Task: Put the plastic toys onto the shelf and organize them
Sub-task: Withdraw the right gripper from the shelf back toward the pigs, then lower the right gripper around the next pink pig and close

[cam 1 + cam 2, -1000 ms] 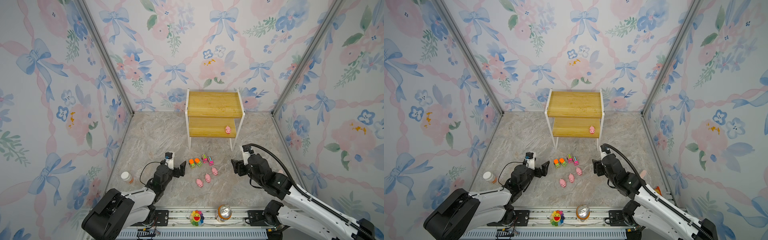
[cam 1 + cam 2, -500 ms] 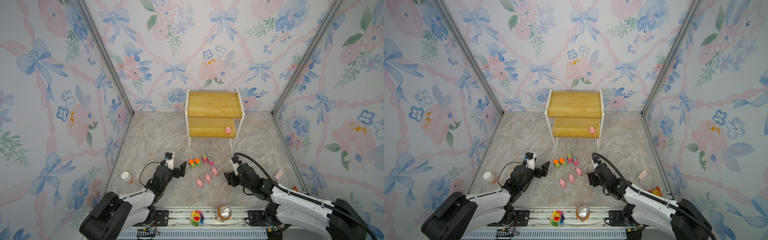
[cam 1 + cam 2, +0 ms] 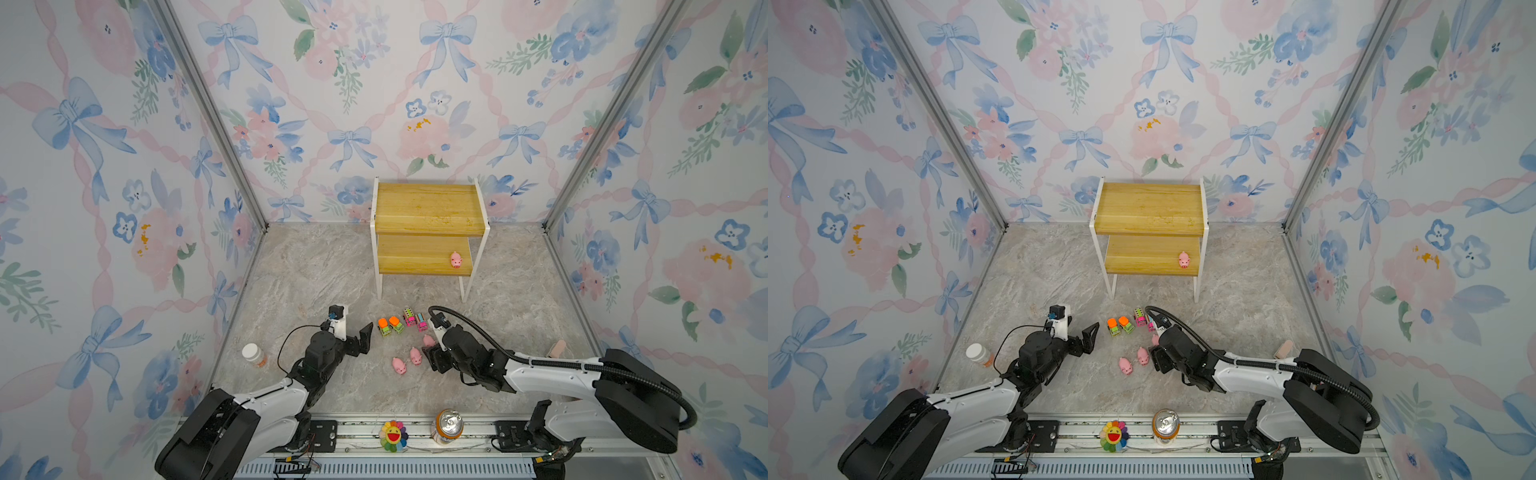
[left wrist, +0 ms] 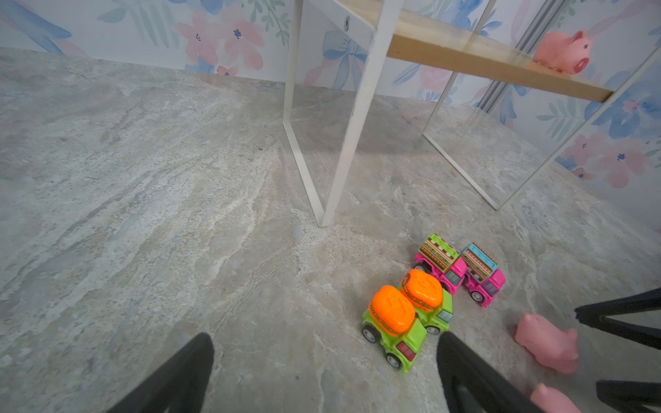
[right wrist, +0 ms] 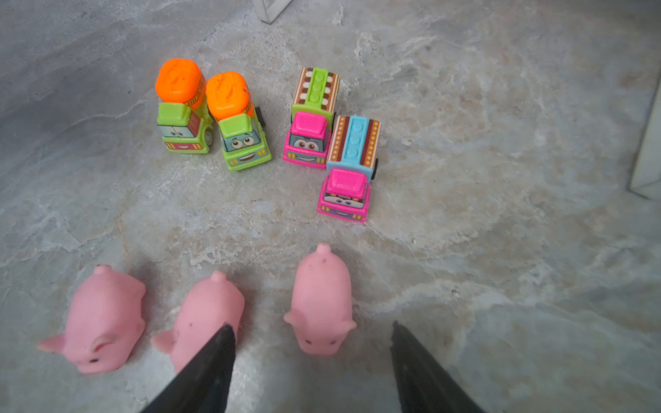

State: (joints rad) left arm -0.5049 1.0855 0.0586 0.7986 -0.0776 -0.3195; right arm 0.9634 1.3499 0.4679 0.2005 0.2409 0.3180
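Black left claw (image 4: 325, 342) stays spread wide beside the green trucks (image 3: 390, 326), with the pink trucks (image 3: 414, 320) just right of them. Three pigs (image 5: 211, 311) lie on the tabletop (image 3: 324, 270). The right claw (image 5: 311, 329) has dropped low and stands wide astride the rightmost pig (image 5: 322, 304). A fourth pig (image 3: 456, 260) sits on the shelf (image 3: 428, 208), on its lower board.

Bright even light, soft shadows, wrist-view edges warped
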